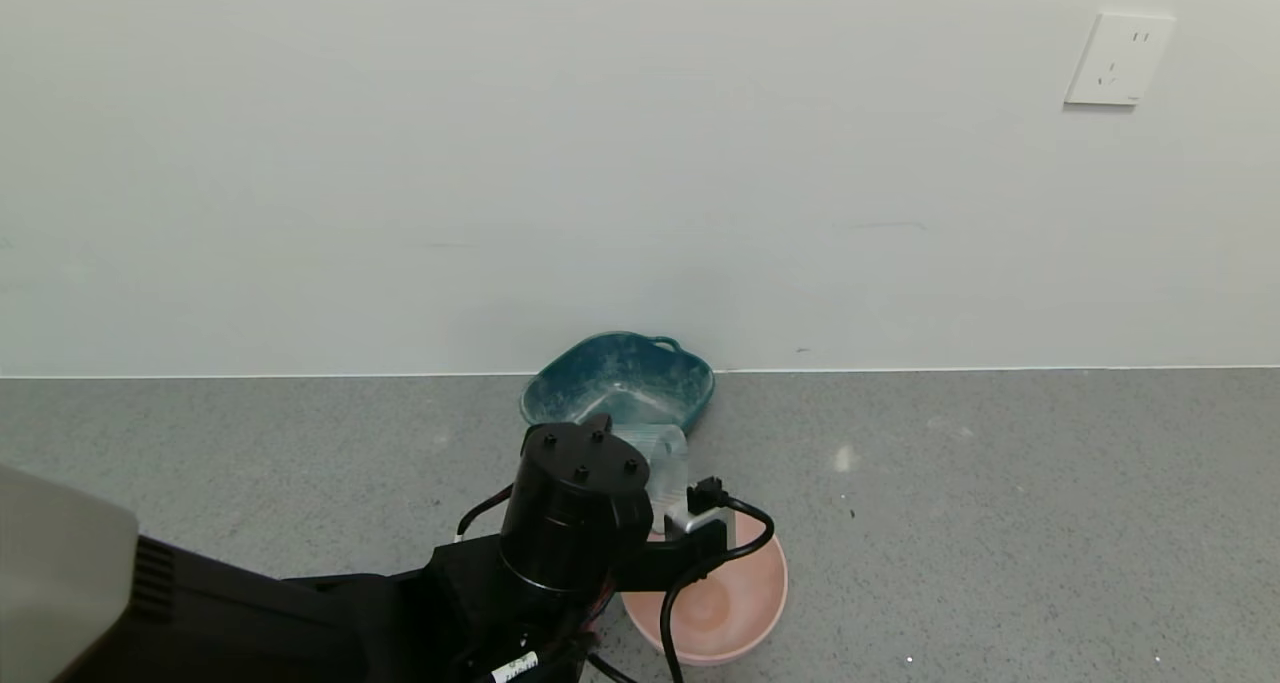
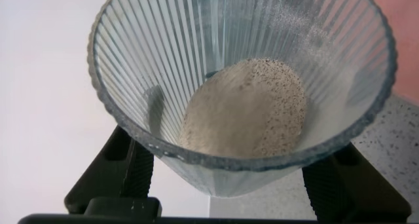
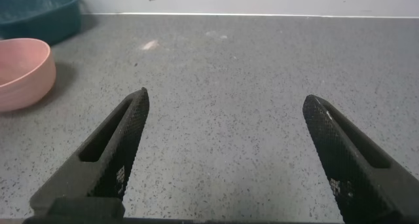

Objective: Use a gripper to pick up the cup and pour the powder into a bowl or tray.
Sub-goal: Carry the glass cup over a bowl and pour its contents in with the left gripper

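Two grippers serve us. Our left gripper [image 2: 226, 178] clamps the ribbed cup [image 2: 242, 80], held above the counter between the pink bowl [image 1: 745, 603] and the teal tray [image 1: 615, 378]. Beige powder [image 2: 245, 109] sits inside the cup. Our right gripper [image 3: 226, 152] hangs wide open, holding nothing, over the grey counter [image 3: 229, 73].
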Action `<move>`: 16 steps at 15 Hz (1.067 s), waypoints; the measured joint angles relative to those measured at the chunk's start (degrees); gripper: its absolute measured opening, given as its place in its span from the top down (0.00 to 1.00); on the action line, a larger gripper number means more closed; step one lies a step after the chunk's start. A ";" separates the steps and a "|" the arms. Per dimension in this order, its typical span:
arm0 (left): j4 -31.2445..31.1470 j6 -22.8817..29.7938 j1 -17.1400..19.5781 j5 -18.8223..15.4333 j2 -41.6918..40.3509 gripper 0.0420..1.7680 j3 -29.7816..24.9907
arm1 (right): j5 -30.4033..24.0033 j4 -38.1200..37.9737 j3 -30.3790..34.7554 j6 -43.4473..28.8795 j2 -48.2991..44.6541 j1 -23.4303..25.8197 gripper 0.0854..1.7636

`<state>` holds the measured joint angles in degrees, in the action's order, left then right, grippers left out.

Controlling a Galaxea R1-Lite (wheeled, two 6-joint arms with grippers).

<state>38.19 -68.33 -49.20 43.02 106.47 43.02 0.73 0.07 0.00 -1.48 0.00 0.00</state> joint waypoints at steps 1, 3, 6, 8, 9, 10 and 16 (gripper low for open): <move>0.00 -1.68 -0.09 0.15 0.06 0.28 0.09 | -0.02 0.00 0.00 -0.01 0.00 0.00 0.03; 0.09 -3.97 -0.27 0.22 0.11 0.28 0.44 | -0.05 0.00 0.00 -0.01 0.00 0.00 0.03; 0.12 -6.25 -0.35 0.22 0.26 0.28 0.57 | -0.05 0.00 0.00 0.00 0.00 0.00 0.03; 0.20 -8.00 -0.38 0.22 0.52 0.28 0.67 | -0.02 0.00 0.00 0.00 0.00 0.00 0.03; 0.22 -9.18 -0.40 0.22 0.67 0.28 1.00 | -0.02 0.00 0.00 0.00 0.00 0.00 0.03; 0.26 -10.17 -0.40 0.22 0.85 0.28 1.52 | -0.05 0.00 0.00 0.00 0.00 0.00 0.03; 0.22 -16.09 -1.35 0.20 2.65 0.28 3.78 | -0.05 0.00 0.00 0.00 0.00 0.00 0.03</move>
<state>38.41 -84.42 -50.55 43.22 109.12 46.80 0.68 0.07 0.00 -1.48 0.00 0.00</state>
